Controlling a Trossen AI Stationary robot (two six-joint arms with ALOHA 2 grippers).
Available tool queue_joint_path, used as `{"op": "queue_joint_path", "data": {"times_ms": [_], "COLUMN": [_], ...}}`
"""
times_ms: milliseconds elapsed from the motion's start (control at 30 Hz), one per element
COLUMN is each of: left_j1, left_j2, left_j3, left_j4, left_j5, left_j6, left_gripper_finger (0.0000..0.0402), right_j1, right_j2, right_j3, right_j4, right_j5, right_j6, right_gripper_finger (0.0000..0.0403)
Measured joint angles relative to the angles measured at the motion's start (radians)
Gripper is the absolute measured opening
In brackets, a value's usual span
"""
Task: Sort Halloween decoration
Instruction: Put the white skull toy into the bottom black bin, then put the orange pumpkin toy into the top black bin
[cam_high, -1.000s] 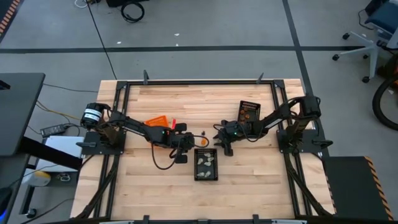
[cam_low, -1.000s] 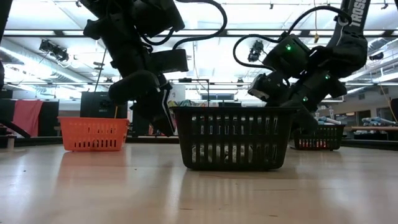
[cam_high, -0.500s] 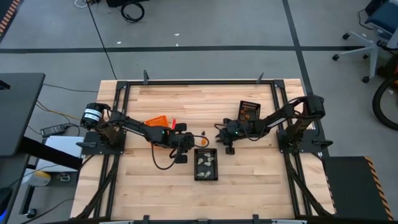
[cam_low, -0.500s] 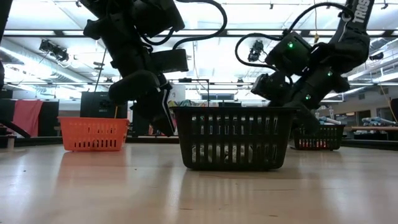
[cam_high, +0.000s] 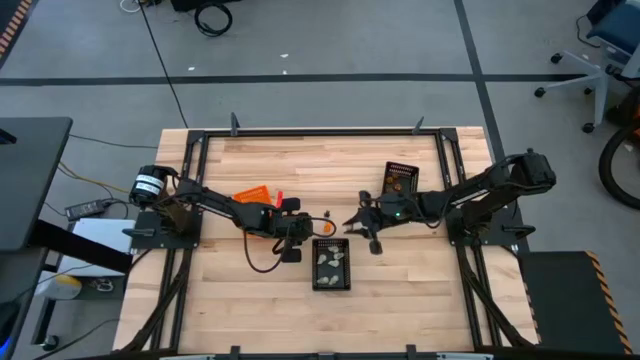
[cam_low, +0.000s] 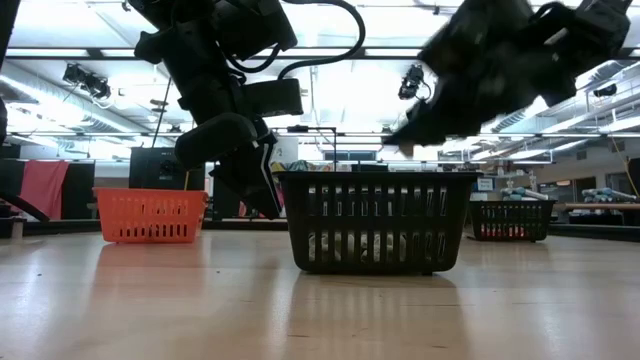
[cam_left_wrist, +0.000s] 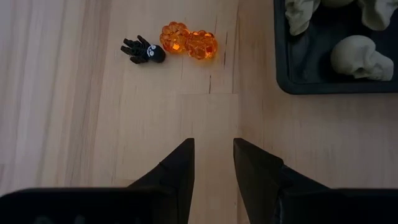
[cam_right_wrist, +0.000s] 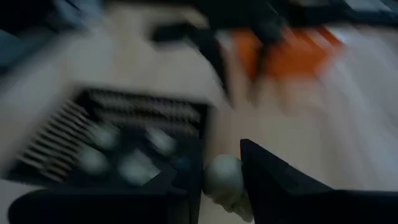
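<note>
Sorting looks well under way from my seat. My right gripper (cam_right_wrist: 217, 180) has its fingers clenched on a pale skull (cam_right_wrist: 225, 176), carried above the table beside the middle bin (cam_high: 331, 264), which already holds other pale pieces (cam_left_wrist: 357, 56); I judge it goes there to keep like with like. My left gripper (cam_left_wrist: 213, 163) hangs low, left of that bin, fingers parted and grasping nothing, aimed at the loose pieces on the wood: two orange pumpkins (cam_left_wrist: 188, 42) touching each other and a black spider (cam_left_wrist: 143, 51) just beside them. Orange bin (cam_high: 254, 194) sits left, another black bin (cam_high: 399, 179) far right, presumably one per colour.
</note>
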Motion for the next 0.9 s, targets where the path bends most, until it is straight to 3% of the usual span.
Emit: {"op": "queue_joint_path", "data": {"times_ms": [167, 400, 633, 900], "left_j1": [0.000, 0.000, 0.000, 0.000], "left_j2": [0.000, 0.000, 0.000, 0.000], "left_j3": [0.000, 0.000, 0.000, 0.000], "left_j4": [0.000, -0.001, -0.001, 0.015], "left_j5": [0.000, 0.000, 0.000, 0.000], "left_j6": [0.001, -0.003, -0.006, -0.008], "left_gripper_finger": [0.0116, 0.0116, 0.0116, 0.0116], "right_j1": [0.039, 0.074, 0.065, 0.054], "right_j2": [0.027, 0.230, 0.356, 0.313], "right_j3": [0.000, 0.015, 0.108, 0.143], "right_j4": [0.187, 0.445, 0.369, 0.220], "right_j5": [-0.161, -0.192, -0.191, -0.169], "right_j6": [0.018, 0.026, 0.070, 0.041], "right_gripper_finger": [0.0102, 0.0103, 0.0113, 0.0174]}}
